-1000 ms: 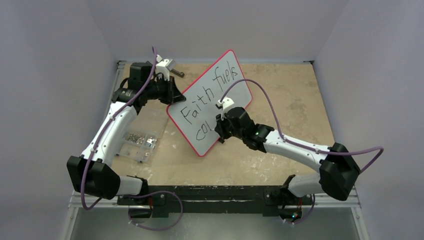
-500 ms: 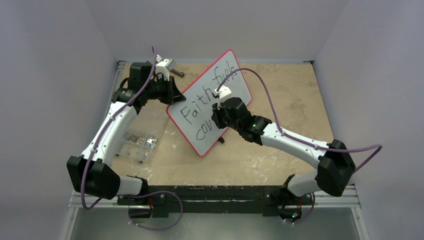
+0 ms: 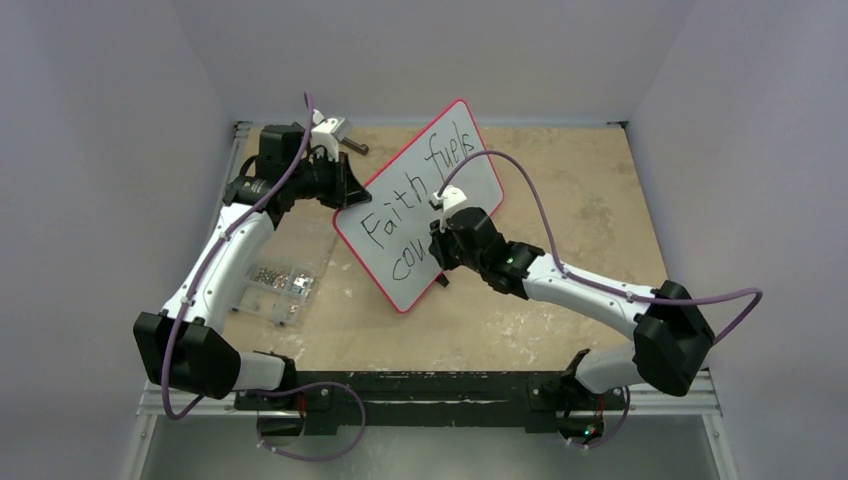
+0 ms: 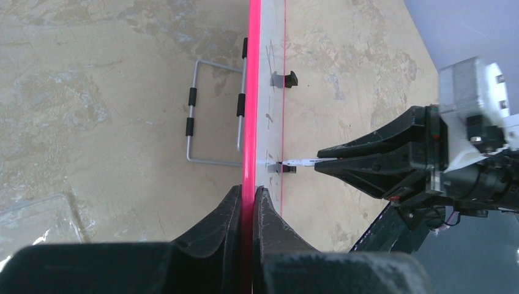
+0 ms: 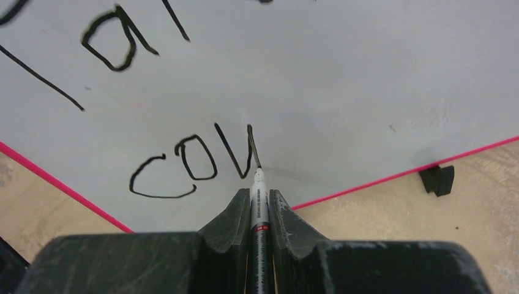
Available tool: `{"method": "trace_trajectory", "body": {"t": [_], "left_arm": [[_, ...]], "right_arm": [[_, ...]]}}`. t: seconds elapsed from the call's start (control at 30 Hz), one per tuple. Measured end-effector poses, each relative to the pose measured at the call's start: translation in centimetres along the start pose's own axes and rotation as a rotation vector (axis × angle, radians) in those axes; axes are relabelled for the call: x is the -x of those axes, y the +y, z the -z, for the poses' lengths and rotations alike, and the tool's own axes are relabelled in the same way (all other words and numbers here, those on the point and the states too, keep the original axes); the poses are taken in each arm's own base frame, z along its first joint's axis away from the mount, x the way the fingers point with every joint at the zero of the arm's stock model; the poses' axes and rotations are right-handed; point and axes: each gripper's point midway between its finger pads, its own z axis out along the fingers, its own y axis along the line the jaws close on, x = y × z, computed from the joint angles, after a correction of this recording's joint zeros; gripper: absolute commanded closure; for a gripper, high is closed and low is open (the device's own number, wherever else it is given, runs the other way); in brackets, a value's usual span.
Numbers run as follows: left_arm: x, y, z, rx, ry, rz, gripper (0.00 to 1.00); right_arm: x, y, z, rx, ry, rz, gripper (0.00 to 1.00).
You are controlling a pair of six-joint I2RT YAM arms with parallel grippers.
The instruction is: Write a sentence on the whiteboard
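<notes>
Change: the sentence (image 3: 388, 222) on the whiteboard (image 3: 470, 185) has a lower line reading "cou", where it read "col" a second ago.
Whiteboard: stands tilted on the bench (image 3: 560, 190).
Around: a clear parts box (image 3: 278, 283) lies left of the whiteboard, and the right arm covers its lower right.
Left end effector (image 4: 248, 191): clamped on the whiteboard's red rim.
Right end effector (image 5: 258, 193): closed on a marker (image 5: 258, 214), whose tip touches the whiteboard.

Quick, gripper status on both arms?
Left gripper: closed, clamping the whiteboard by its rim.
Right gripper: closed on the marker, tip at the board.
</notes>
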Motion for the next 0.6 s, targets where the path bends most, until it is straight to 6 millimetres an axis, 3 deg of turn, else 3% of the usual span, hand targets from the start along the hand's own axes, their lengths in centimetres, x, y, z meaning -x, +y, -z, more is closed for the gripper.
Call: {"method": "trace_trajectory", "body": {"t": [0.17,0.6], "left_arm": [[0.0,0.0,0.0,-0.001,0.000,0.000,1.00],[0.0,0.0,0.0,-0.001,0.000,0.001,1.00]], "right_arm": [[-2.2,-0.4,-0.1,-0.006,0.051,0.000,1.00],[-1.8,-0.5,0.4,-0.009,0.042,0.000,1.00]]}}
